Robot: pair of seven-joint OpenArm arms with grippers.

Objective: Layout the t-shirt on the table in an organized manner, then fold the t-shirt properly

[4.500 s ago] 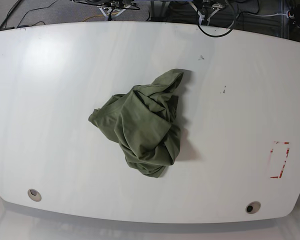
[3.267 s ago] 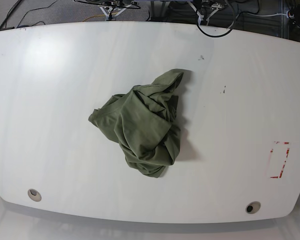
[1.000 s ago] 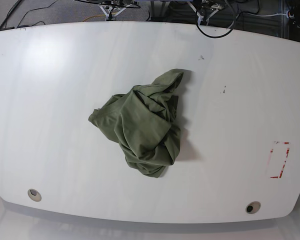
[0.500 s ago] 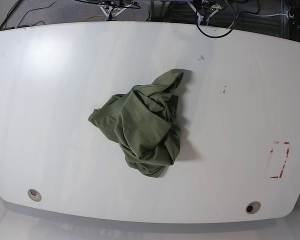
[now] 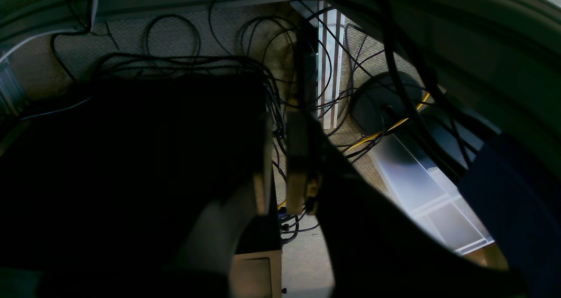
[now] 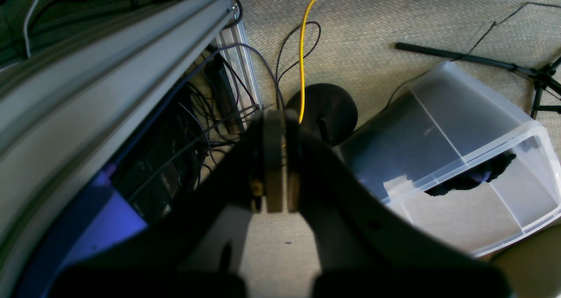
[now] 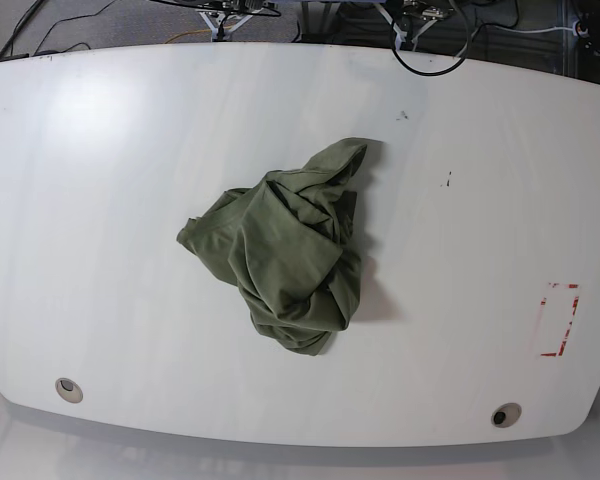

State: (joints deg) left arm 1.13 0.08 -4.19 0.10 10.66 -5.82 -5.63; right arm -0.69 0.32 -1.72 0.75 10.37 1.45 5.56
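Note:
The olive-green t-shirt (image 7: 290, 250) lies crumpled in a heap near the middle of the white table (image 7: 100, 200), with one lobe reaching toward the far edge. The ends of both arms show at the top of the base view. In the left wrist view my left gripper (image 5: 280, 122) hangs off the table over the floor cables, its fingers nearly together and holding nothing. The right wrist view shows my right gripper (image 6: 275, 118) above the carpet, fingers pressed together and empty. Neither wrist view shows the t-shirt.
Two round grommet holes (image 7: 68, 388) (image 7: 505, 415) sit near the table's front edge, and a red dashed rectangle (image 7: 560, 320) is at the right. On the floor are tangled cables (image 5: 175, 48), a yellow cable (image 6: 302, 48) and a clear plastic bin (image 6: 460, 157).

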